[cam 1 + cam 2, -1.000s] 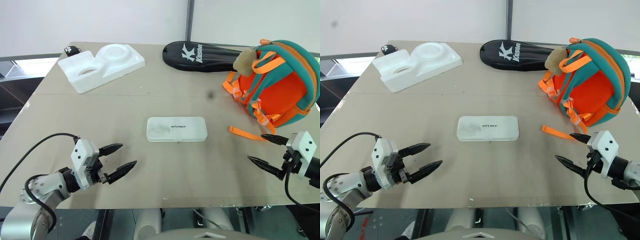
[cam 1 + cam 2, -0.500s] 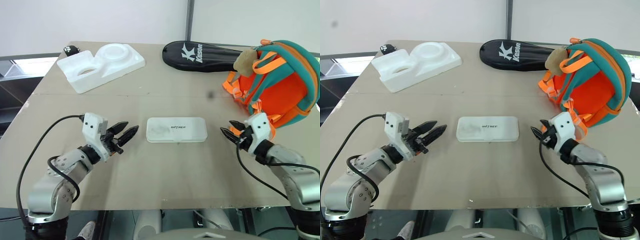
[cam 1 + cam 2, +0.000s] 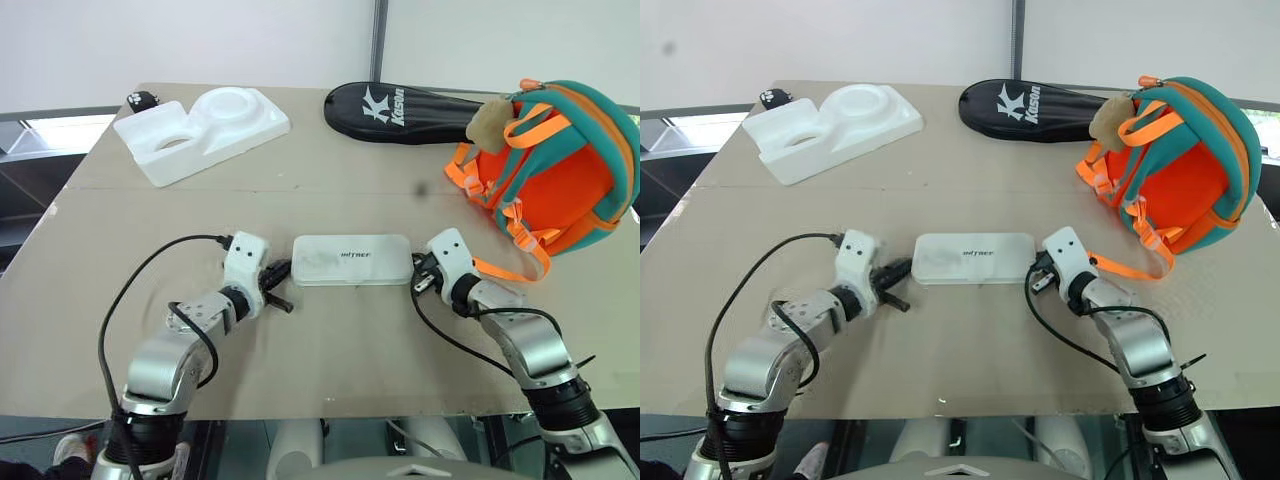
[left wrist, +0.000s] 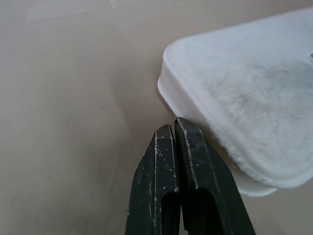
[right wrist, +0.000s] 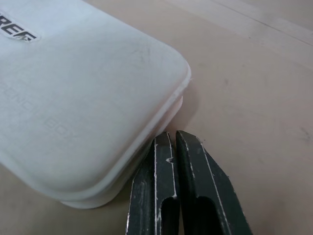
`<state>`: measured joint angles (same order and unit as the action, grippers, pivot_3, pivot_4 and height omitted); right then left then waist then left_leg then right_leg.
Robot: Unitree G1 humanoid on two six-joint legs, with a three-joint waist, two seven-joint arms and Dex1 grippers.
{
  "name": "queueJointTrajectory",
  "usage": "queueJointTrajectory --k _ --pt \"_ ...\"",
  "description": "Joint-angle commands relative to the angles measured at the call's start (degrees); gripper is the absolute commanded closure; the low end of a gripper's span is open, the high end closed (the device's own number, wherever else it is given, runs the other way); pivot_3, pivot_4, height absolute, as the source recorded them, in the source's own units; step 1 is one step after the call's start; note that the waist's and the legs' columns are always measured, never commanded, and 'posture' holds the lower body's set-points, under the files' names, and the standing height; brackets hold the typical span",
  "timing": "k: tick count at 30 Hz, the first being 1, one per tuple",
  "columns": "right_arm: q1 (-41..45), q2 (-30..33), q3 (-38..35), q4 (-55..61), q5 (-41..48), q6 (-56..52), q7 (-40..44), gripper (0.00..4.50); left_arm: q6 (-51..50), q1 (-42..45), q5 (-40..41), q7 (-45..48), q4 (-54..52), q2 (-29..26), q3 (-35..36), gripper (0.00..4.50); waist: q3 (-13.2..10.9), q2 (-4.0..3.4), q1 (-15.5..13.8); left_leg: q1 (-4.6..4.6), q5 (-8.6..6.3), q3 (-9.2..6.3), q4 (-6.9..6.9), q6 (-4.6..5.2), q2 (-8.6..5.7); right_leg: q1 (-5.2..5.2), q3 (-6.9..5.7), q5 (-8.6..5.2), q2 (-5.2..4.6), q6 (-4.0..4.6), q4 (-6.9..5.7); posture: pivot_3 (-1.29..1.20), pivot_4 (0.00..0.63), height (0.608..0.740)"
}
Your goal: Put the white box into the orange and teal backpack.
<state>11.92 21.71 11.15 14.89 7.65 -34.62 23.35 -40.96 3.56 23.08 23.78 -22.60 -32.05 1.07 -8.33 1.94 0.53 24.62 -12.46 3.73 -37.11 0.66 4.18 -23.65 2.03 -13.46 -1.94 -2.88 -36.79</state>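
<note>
jaws closed (wrist views), flanking white box (image 3: 352, 260); backpack (image 3: 557, 170) beyond.

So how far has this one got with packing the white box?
Nothing is packed yet: the white box lies flat on the table, apart from the orange and teal backpack. Now: the left gripper and right gripper, both shut, press against its two ends. Left: lifting it and putting it in the backpack.

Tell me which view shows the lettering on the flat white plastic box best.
Left eye view: the whole flat white plastic box lies on the table with its dark lettering mid-lid. The right eye view shows the same. The right wrist view catches one corner and the end of the lettering; the left wrist view shows another corner, hardly any lettering.
</note>
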Motion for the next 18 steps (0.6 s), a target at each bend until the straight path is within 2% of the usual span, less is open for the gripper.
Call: queueJointTrajectory --k 1,3,8,9,11,13,17,18 --pt "-4.0 2.3 -0.9 6.8 3.2 -0.2 4.6 4.50 1.9 -2.9 1.2 6.6 -5.9 -2.8 -2.5 4.41 0.0 -0.02 -0.1 -0.02 0.00 0.00 0.05 0.00 0.01 0.00 -0.01 -0.01 -0.01 0.01 0.01 0.00 0.150 0.740" --pt "-6.4 3.6 -1.7 9.5 4.0 -0.8 5.5 4.50 2.8 -4.5 1.2 8.9 -6.9 -4.5 -1.9 4.41 0.0 -0.02 0.0 -0.04 0.00 0.01 0.07 0.00 0.01 0.00 -0.02 -0.06 -0.02 0.09 0.01 0.00 0.150 0.740" --pt "-14.2 7.0 -6.9 13.4 5.3 -1.1 6.3 4.50 1.1 -9.4 8.0 15.9 -5.5 -8.5 7.8 4.41 0.0 -0.02 0.1 -0.08 0.00 0.01 0.08 0.00 0.04 -0.01 -0.02 -0.09 -0.03 0.15 0.00 0.00 0.150 0.740" --pt "-14.7 7.5 -7.7 13.1 5.3 -0.9 6.2 4.50 -0.8 -10.0 10.4 17.3 -4.6 -9.3 10.2 3.90 0.0 -0.02 0.1 -0.09 0.00 0.01 0.06 0.00 0.04 -0.01 -0.02 -0.09 -0.04 0.16 0.00 0.00 0.150 0.740" --pt "-15.1 9.1 -9.3 12.7 4.9 -0.2 6.7 4.50 -4.4 -11.1 14.6 20.2 -2.4 -11.5 14.9 3.19 0.0 -0.01 0.2 -0.16 0.00 0.05 0.00 0.00 0.04 0.02 -0.02 -0.08 -0.06 0.14 0.00 0.00 0.150 0.740" --pt "-14.8 10.5 -11.0 12.6 5.3 -0.2 7.4 4.50 -8.2 -11.8 17.7 22.2 -0.4 -13.8 18.0 2.13 0.0 0.00 0.2 -0.27 0.00 0.10 -0.04 0.00 0.04 0.04 -0.01 -0.09 -0.09 0.13 -0.01 0.00 0.150 0.740" --pt "-11.7 12.3 -12.3 11.7 6.0 0.3 9.0 4.50 -27.7 -8.1 35.8 25.6 4.7 -17.4 23.5 0.10 0.0 0.01 0.1 -0.26 0.00 0.15 0.00 0.00 0.04 0.02 0.00 -0.10 -0.12 0.14 -0.01 0.00 0.150 0.740" --pt "-9.9 12.4 -11.7 10.6 5.7 0.5 9.2 4.50 -32.2 -6.1 37.7 24.2 6.2 -17.7 22.9 0.04 0.0 0.00 0.1 -0.24 0.00 0.14 0.00 0.00 0.04 -0.01 0.00 -0.10 -0.11 0.14 -0.01 0.00 0.150 0.740"
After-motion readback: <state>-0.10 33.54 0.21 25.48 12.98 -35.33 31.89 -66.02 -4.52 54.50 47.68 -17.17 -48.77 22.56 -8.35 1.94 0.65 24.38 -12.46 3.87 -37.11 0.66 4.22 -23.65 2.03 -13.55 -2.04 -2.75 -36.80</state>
